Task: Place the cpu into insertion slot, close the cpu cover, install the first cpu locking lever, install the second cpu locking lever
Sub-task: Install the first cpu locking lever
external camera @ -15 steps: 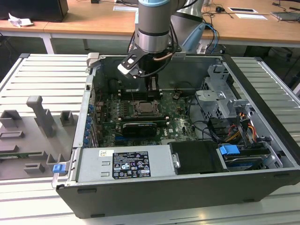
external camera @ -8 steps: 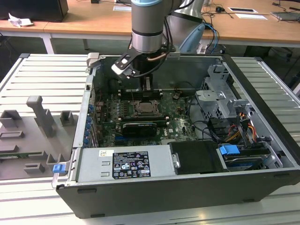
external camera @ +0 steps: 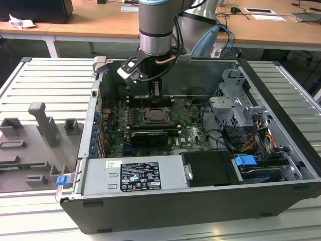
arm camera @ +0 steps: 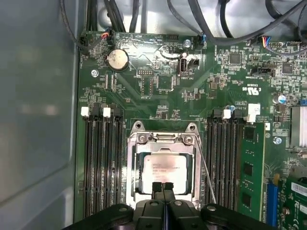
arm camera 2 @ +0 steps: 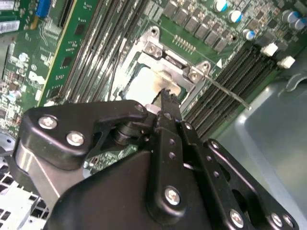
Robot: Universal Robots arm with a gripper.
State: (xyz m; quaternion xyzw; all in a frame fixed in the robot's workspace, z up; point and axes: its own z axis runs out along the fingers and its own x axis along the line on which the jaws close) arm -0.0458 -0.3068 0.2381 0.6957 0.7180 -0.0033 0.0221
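cpu (arm camera: 165, 171): 1 | cpu cover (arm camera: 135, 172): 1 | coin battery (arm camera: 117, 59): 1 | gripper (arm camera: 163, 185): 1

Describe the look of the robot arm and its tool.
The arm is a round silver-grey tube with a pale blue joint cap; black cables run down beside it. The tool is matte black, built of flat linked bars fixed with silver screws, ending in two narrow fingers.

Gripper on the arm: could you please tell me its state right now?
Black gripper: closed, fingertips together at the silvery metal cpu cover, holding nothing visible.
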